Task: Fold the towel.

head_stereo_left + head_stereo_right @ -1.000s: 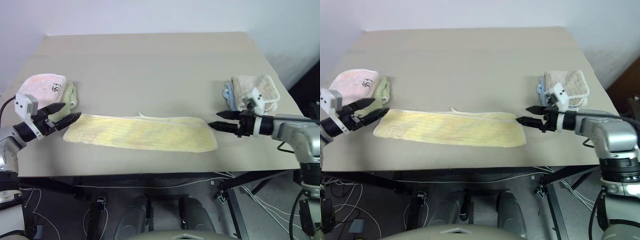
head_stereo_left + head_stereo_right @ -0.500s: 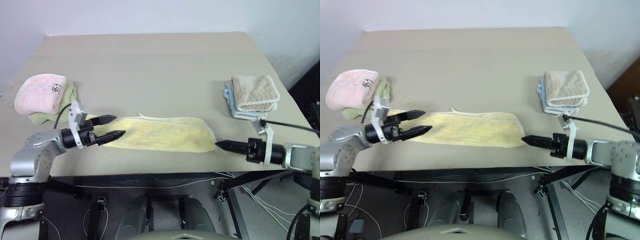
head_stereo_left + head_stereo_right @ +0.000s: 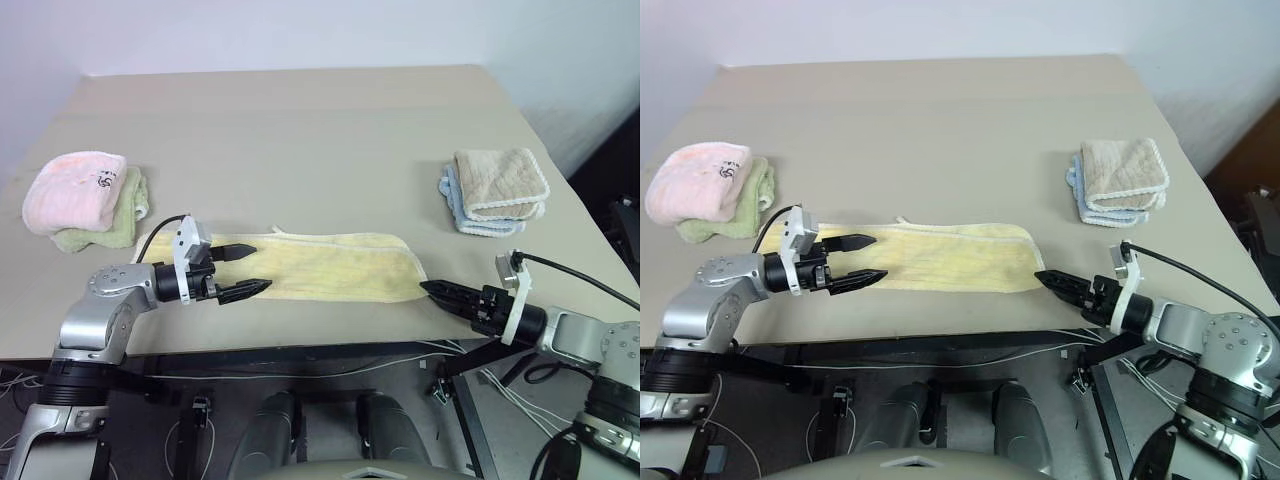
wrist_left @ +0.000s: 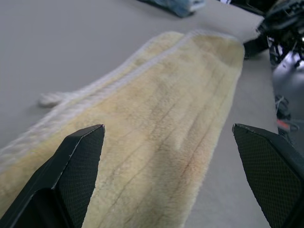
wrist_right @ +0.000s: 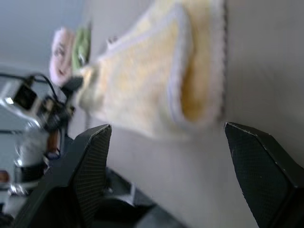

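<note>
Towels, two, stacked near the table's [image 3: 300, 120] left edge: a pink towel [image 3: 75, 188] lying on a light green towel [image 3: 120, 215], both folded.

Left gripper [image 3: 248, 269], over the left end of the pale yellow towel [image 3: 330, 270], pointing along it toward the table's right edge. Fingers spread wide, one tip toward the towel's far hem, the other near its near hem; nothing between them. The left wrist view shows the terry surface running away between the two black fingers [image 4: 71, 171], with a small white tag [image 4: 52, 98] lying on the table just beyond the far hem.

Pale yellow towel, a long narrow strip, lying flat along the table's near edge, about midway between the left and right edges. Right end rounded over, layers doubled there.

Right gripper [image 3: 440, 291], at the near edge just beside the towel's right end, pointing toward it. Fingers spread in the right wrist view, empty.

Towels, two more, folded, near the right edge: a beige towel [image 3: 500, 180] on a light blue towel [image 3: 470, 220].
</note>
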Controlling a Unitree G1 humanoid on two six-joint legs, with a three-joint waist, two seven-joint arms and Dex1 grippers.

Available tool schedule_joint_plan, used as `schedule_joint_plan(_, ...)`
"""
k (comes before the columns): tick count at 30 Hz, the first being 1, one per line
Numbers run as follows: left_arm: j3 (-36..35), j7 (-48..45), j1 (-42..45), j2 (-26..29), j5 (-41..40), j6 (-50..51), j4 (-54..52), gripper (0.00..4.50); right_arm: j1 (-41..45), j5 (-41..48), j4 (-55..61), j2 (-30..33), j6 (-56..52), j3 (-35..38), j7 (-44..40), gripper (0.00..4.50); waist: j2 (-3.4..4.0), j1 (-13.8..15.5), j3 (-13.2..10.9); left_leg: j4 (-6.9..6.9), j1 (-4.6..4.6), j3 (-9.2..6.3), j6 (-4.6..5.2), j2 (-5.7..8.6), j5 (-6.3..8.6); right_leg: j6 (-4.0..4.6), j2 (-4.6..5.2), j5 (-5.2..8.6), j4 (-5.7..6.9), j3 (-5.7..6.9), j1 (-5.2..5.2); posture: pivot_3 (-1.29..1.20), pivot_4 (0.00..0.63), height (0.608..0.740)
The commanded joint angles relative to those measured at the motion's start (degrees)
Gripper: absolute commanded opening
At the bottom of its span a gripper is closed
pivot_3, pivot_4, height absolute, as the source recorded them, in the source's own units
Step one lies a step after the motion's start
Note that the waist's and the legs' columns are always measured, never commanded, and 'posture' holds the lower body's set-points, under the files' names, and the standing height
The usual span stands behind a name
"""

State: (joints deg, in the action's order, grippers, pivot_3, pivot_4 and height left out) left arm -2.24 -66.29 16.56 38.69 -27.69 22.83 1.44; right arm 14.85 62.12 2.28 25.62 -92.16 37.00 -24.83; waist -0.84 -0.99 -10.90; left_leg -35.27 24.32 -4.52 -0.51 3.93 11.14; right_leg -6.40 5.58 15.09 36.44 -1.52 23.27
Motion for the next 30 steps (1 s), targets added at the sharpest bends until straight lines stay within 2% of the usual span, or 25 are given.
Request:
schedule_joint_plan(1, 0.97, 0.08, 0.56, 0.2, 1.07, -1.26, -2.93, 4.5, 1.29, 3.73, -0.69, -1.95, -0.34, 0.38, 5.03, 4.01, 0.0, -0.01, 0.0, 0.0, 0.0, 0.0, 0.0, 0.0, 0.0, 0.0, 0.0, 0.0, -0.01, 0.0, 0.0, 0.0, 0.15, 0.74)
schedule_joint_plan(2, 1.22, 0.17, 0.39, 0.21, 1.37, -1.33, -3.18, 4.5, 1.52, 4.34, -0.95, -2.32, -0.34, 0.21, 6.15, 4.01, 0.0, -0.1, 0.0, 0.0, 0.0, 0.0, 0.0, 0.0, 0.0, -0.01, 0.0, 0.0, -0.03, 0.0, 0.0, 0.0, 0.15, 0.74)
schedule_joint_plan(5, 1.3, 0.63, 0.05, 0.02, 1.53, -1.13, -3.88, 4.5, 2.06, 5.81, -1.28, -2.73, -0.34, -0.43, 8.51, 3.43, 0.02, -0.09, 0.01, 0.01, 0.0, 0.01, 0.0, -0.01, 0.0, -0.01, -0.01, -0.01, -0.03, -0.01, 0.01, 0.0, 0.15, 0.74)
schedule_joint_plan(15, 1.54, 1.58, 0.14, -0.89, 2.6, -1.75, -3.6, 4.5, 5.14, 9.32, -3.41, -2.4, 0.13, 3.48, 13.29, 0.02, 0.04, 0.23, 0.0, 0.02, 0.06, 0.01, 0.01, 0.02, -0.01, -0.04, 0.0, -0.01, -0.09, 0.01, 0.03, 0.0, 0.15, 0.74)
schedule_joint_plan(19, 1.81, 1.85, 1.05, -1.42, 3.18, -2.3, -2.85, 4.5, 4.5, 9.87, -3.53, -0.39, 0.17, 5.58, 13.95, 0.02, 0.04, 0.32, 0.0, 0.04, 0.07, 0.0, 0.02, 0.02, -0.01, -0.04, 0.0, -0.01, -0.1, 0.02, 0.02, 0.0, 0.15, 0.74)
schedule_joint_plan(23, 1.68, 1.62, 1.84, -1.47, 3.74, -2.88, -1.92, 4.5, 5.11, 9.88, -5.4, 5.74, 1.44, 7.96, 12.23, 0.02, 0.06, 0.39, -0.01, 0.02, 0.09, 0.01, 0.03, 0.08, -0.01, -0.04, 0.01, -0.01, -0.13, 0.03, 0.0, 0.0, 0.15, 0.74)
schedule_joint_plan(26, 1.56, 1.33, 2.34, -1.3, 3.91, -3.46, -0.9, 4.5, 7.02, 12.23, -2.83, 8.07, 0.92, 6.59, 11.61, 0.02, 0.06, 0.17, -0.01, 0.03, 0.08, 0.01, 0.04, 0.06, -0.01, -0.05, 0.01, -0.01, -0.15, 0.04, -0.03, 0.0, 0.15, 0.74)
schedule_joint_plan(30, 1.4, 1.57, 2.98, -1.54, 4.16, -4.14, 0.08, 4.5, 10.4, 15.58, 3.57, 7.37, 1.31, 1.94, 13.16, 0.02, 0.12, -0.11, -0.01, 0.05, 0.06, 0.01, 0.03, -0.07, -0.01, -0.05, -0.06, -0.01, -0.13, 0.04, 0.0, 0.0, 0.15, 0.74)
